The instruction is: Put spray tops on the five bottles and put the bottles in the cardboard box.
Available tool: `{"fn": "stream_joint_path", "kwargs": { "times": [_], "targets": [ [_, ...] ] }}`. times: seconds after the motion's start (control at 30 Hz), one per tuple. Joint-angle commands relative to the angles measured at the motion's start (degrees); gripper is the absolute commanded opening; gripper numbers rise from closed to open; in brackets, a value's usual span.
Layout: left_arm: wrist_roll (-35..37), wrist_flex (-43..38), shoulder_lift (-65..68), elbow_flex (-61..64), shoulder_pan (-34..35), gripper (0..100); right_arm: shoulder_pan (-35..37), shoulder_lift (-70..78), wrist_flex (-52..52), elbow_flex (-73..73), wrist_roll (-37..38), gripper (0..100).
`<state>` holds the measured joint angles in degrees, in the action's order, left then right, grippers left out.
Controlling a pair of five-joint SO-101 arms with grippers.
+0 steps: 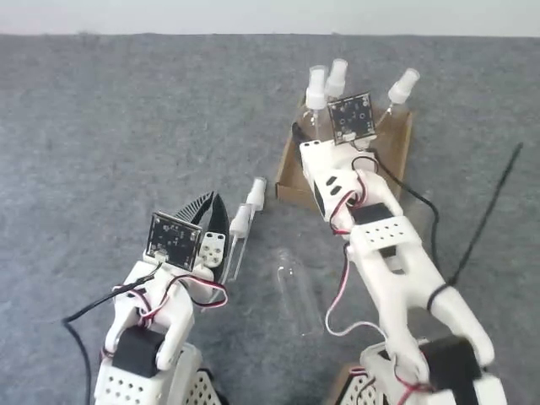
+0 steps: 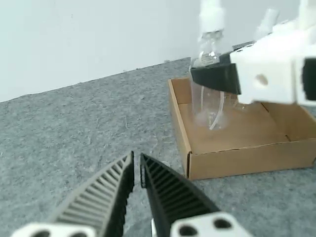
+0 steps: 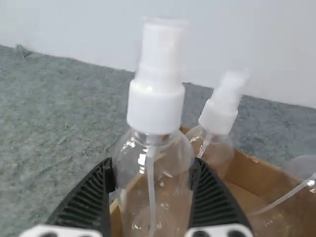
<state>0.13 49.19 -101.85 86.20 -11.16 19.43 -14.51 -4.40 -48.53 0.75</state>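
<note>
**Three capped bottles at the box, two bare bottles loose**

R end effector (image 3: 152,173) is clamped on a clear plastic bottle with white spray top (image 3: 154,143). Black jaws press either side of its body. Bottle is upright, w/in the walls of the shallow brown cardboard box (image 2: 232,158). Can't tell if its base touches the box floor. A second capped bottle (image 3: 216,131) stands just behind it in the box. A third capped bottle (image 1: 403,89) is at the box's far corner.

L end effector (image 2: 137,168) sits low over the grey felt tabletop (image 1: 126,126), jaws narrow, nearly together, gripping nothing, well apart from the box. Just beside it lie two loose white spray tops with thin tubes (image 1: 240,222), side by side. An uncapped clear bottle (image 1: 295,291) lies on its side btwn the two arms, near the L end effector, not touching it.
</note>
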Motion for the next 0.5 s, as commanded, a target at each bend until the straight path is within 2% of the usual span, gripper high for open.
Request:
{"fn": "stream_joint_path", "kwargs": {
  "times": [0.0,0.47],
  "targets": [
    [0.09,-1.58,-0.97,0.04,-0.09,1,-0.57,2.33,-5.23,0.62,-0.70,0.6],
    [0.09,-1.58,-0.97,0.40,-0.18,1,-0.75,13.49,-16.40,0.62,-0.44,0.6]
  ]
}}
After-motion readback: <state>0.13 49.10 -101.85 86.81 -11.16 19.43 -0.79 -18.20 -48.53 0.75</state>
